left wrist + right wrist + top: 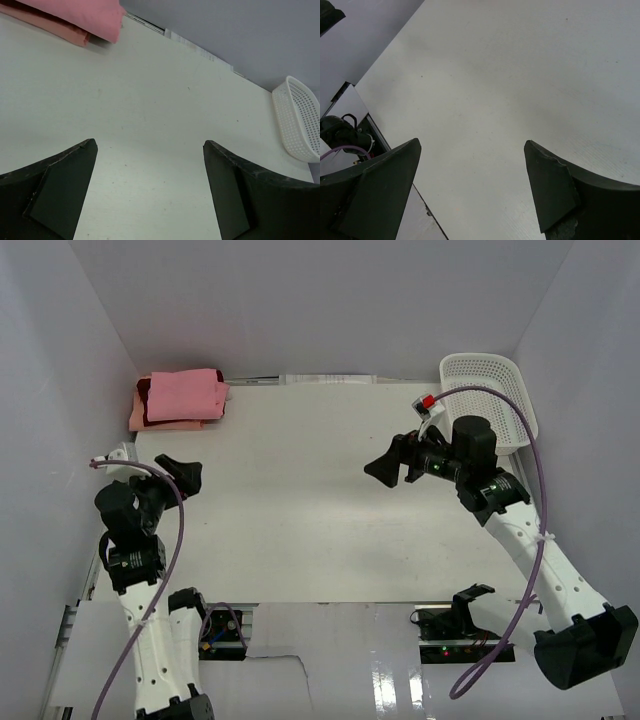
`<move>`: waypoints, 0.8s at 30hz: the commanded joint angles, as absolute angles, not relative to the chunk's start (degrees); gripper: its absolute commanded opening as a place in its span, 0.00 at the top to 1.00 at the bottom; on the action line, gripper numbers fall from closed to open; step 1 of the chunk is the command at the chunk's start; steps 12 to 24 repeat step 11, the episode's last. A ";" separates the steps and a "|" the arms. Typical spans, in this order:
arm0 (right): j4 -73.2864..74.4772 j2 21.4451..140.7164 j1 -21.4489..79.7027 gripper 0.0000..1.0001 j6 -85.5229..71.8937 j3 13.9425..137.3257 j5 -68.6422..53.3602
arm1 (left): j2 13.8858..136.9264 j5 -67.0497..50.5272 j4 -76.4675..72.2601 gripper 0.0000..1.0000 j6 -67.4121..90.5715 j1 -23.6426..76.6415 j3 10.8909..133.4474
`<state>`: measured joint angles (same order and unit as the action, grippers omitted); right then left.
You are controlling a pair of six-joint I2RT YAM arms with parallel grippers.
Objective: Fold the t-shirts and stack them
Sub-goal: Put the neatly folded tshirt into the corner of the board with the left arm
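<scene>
Left gripper (150, 147), right gripper (472, 145) — both gaping, empty; white table (300, 510) — pale walls (300, 300).

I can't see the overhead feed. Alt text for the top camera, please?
Three folded t-shirts sit stacked at the far-left corner of the white table, salmon-pink on top. The left gripper and right gripper hang open and empty above it; a white mesh basket stands far right.

Overhead view spans the table (300, 530); 2 wrist views look across it from well above.
</scene>
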<state>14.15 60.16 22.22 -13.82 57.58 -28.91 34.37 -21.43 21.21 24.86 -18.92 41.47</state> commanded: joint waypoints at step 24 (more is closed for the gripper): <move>12.83 55.20 22.41 0.10 -12.13 55.11 -27.86 | 30.94 -23.12 24.43 0.02 24.08 -17.31 39.46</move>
